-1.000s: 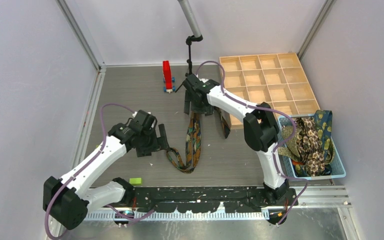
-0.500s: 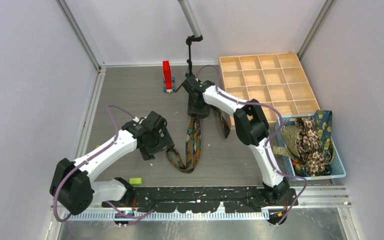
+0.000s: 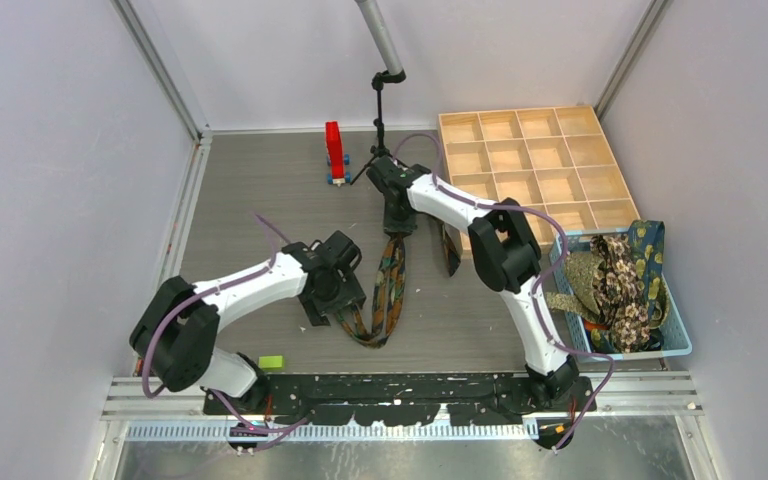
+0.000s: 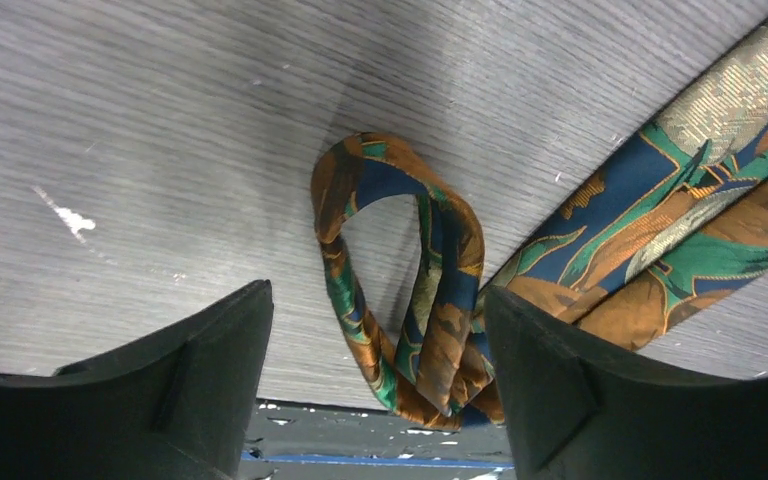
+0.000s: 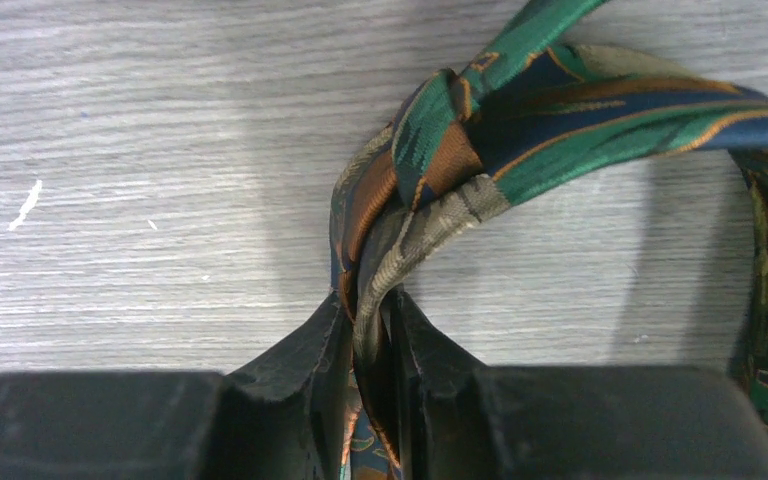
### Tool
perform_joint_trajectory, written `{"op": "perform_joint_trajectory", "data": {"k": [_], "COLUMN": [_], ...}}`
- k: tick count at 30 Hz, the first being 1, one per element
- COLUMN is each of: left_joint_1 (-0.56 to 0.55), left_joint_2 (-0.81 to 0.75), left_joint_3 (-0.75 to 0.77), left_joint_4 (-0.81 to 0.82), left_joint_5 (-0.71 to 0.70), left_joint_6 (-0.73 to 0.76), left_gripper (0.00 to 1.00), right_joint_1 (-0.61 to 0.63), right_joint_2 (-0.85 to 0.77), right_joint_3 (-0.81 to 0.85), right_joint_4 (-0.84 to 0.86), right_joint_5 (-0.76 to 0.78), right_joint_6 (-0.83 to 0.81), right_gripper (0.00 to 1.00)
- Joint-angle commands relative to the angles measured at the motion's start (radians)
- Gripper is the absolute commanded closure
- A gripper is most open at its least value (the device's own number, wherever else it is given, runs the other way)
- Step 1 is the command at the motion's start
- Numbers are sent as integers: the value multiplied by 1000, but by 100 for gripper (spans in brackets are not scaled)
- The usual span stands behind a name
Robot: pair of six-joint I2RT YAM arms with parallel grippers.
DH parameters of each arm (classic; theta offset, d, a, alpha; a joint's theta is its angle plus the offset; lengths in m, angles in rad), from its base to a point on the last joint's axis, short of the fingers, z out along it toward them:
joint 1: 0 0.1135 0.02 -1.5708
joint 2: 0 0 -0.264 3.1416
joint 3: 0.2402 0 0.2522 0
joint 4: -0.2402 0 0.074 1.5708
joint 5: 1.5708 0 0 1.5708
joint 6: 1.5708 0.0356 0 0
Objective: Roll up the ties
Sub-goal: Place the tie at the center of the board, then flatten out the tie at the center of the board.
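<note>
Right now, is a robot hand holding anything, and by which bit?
The right gripper pinches the tie by a bunched fold. The left gripper is open, holding nothing.

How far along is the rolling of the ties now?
Done: nothing yet; the wooden tray holds no rolled tie. In hand: the right fingers pinch a bunched part of the patterned tie, and the open left fingers straddle its small loop. Left: rolling it, then the ties in the basket.

tie (image 5: 430, 160), right wrist view: lower run hidden between right gripper (image 5: 368, 305) fingers; rest cut off at frame edges.
tie, left wrist view: wide part cut off at right edge.
basket ties (image 3: 620, 285): tangled heap, count indiscernible.
right gripper, top view: fingertips hidden beneath own wrist.
</note>
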Motion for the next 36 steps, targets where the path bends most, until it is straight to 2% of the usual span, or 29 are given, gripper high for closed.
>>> {"op": "perform_joint_trajectory", "data": {"k": [1,2,4,5,10,17,21,24,28,29,31,35,36], "left_joint_1": [-24,-27,-28,-27,-23,73,117,152,163,165,166,167,167], "left_joint_2": [36,39,41,41,-20,-216,-368,-504,-676,-704,-750,-816,-827], "left_joint_3": [27,20,13,16,76,179,101,-34,-223,-257,-306,-352,-350], "left_joint_4": [84,102,116,105,20,-55,22,134,183,174,113,36,15], "left_joint_5": [-10,-5,-3,-13,-152,-487,-694,-768,-797,-796,-800,-803,-808], "left_joint_6": [-30,-27,-22,-21,43,239,330,331,240,208,94,-18,-28], "left_gripper": [32,47,88,99,100,100,99,98,88,81,52,20,13], "right_joint_1": [-14,-15,-20,-21,-36,-39,-37,-24,4,16,37,68,71], "right_joint_2": [-74,-82,-101,-112,-185,-391,-560,-626,-606,-598,-583,-564,-565], "right_joint_3": [-69,-81,-105,-119,-186,-378,-640,-845,-953,-977,-1018,-1056,-1068], "right_joint_4": [-4,1,6,12,60,260,597,869,967,986,1026,1017,1013], "right_joint_5": [-5,-8,-9,-10,-27,54,78,128,125,120,112,100,97], "right_joint_6": [-14,-13,-13,-11,26,228,395,463,486,492,495,483,482], "right_gripper": [77,79,80,82,100,100,100,100,100,100,100,99,96]}}
